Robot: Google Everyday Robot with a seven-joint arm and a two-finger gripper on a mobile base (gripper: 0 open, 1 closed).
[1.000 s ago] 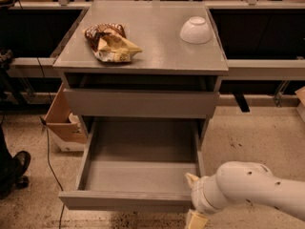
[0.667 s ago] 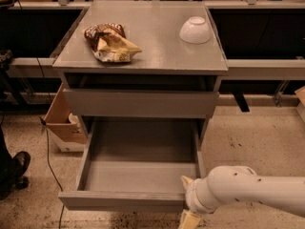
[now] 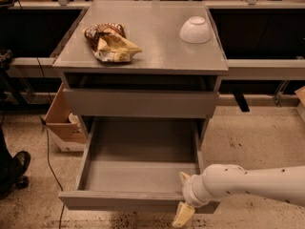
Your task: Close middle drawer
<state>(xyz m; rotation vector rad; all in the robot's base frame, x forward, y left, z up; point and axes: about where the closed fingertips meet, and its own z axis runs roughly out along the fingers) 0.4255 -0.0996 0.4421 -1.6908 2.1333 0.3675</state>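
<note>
The middle drawer (image 3: 138,200) is pulled far out of the grey cabinet, and its shallow grey box (image 3: 140,163) holds nothing. Its flat front faces me near the bottom of the camera view. My gripper (image 3: 183,197) is at the right end of that front, on the white arm (image 3: 248,182) that comes in from the right. One cream finger (image 3: 183,178) is on the inner side of the front panel. The other finger (image 3: 182,215) hangs on the outer side, so the jaws stand apart astride the panel. The top drawer (image 3: 140,104) above sits slightly out.
On the cabinet top (image 3: 157,56) lie a crumpled snack bag (image 3: 110,43) and an upturned white bowl (image 3: 195,30). A cardboard box (image 3: 62,120) stands on the floor left of the cabinet. A black shoe (image 3: 16,168) shows at the left edge. Dark counters run behind.
My arm and gripper have slid a little to the left along the drawer's front, away from its right corner. The drawer has not visibly moved.
</note>
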